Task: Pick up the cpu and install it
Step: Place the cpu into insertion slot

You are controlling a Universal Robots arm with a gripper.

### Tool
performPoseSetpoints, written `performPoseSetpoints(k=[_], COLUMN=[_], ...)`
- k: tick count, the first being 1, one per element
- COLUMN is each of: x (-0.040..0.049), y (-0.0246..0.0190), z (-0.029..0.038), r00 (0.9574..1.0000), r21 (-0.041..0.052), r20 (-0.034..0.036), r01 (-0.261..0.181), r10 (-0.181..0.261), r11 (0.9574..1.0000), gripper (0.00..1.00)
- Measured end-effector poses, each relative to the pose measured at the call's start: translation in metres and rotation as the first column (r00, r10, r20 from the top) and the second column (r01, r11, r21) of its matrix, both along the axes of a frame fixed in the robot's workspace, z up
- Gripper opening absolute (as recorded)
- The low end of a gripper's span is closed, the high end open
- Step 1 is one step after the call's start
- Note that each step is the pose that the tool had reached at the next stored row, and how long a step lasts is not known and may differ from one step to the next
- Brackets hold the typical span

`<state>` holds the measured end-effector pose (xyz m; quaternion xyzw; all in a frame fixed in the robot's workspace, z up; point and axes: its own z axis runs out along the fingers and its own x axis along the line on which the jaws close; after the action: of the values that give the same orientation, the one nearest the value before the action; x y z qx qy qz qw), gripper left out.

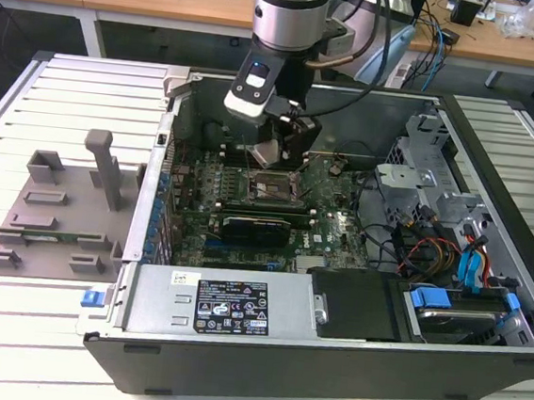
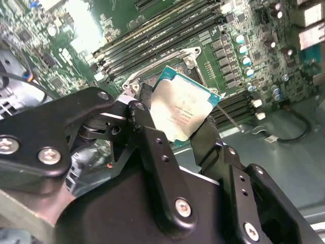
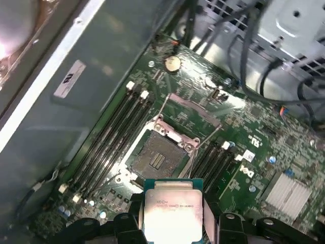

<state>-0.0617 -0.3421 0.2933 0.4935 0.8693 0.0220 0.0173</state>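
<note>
The gripper (image 2: pixel 177 122) is clasping the cpu (image 2: pixel 185 108) by two opposite edges, its silvery top showing in both wrist views. The chip is hanging just above the open socket (image 3: pixel 157 157) of the green motherboard (image 1: pixel 336 221) — inside the opened computer case (image 1: pixel 326 376).

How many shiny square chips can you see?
1. The cpu is pinched in the claw, held above the green motherboard, close to the empty socket. Others may be hidden.
</note>
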Motion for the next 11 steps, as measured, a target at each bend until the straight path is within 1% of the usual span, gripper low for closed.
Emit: performPoseSetpoints(k=[1,2,3,5,6,7,8,9,10,11], x=[0.0,0.0,0.0,0.0,0.0,0.0,0.0,0.0,0.0,0.0], y=[0.0,0.0,0.0,0.0,0.0,0.0,0.0,0.0,0.0,0.0], z=[-0.0001,-0.0002,-0.0004,-0.0006,-0.0007,-0.0008,-0.001,-0.0012,-0.0012,-0.0013], r00=[0.9995,0.9981,0.994,0.9885,0.984,0.9778,0.9663,0.9572,0.9518,0.9455], r21=[0.0,0.0,0.0,0.0,0.0,0.0,0.0,0.0001,0.0,-0.0001], r20=[0.0,-0.0001,-0.0001,0.0,-0.0001,-0.0001,0.0,-0.0001,-0.0001,0.0], r01=[0.03,0.062,0.11,0.151,0.178,0.209,0.257,0.289,0.307,0.326], r10=[-0.03,-0.062,-0.11,-0.151,-0.178,-0.209,-0.257,-0.289,-0.307,-0.326], r11=[0.9995,0.9981,0.994,0.9885,0.984,0.9778,0.9663,0.9572,0.9518,0.9455], gripper=[0.55,0.55,0.55,0.55,0.55,0.55,0.55,0.55,0.55,0.55])
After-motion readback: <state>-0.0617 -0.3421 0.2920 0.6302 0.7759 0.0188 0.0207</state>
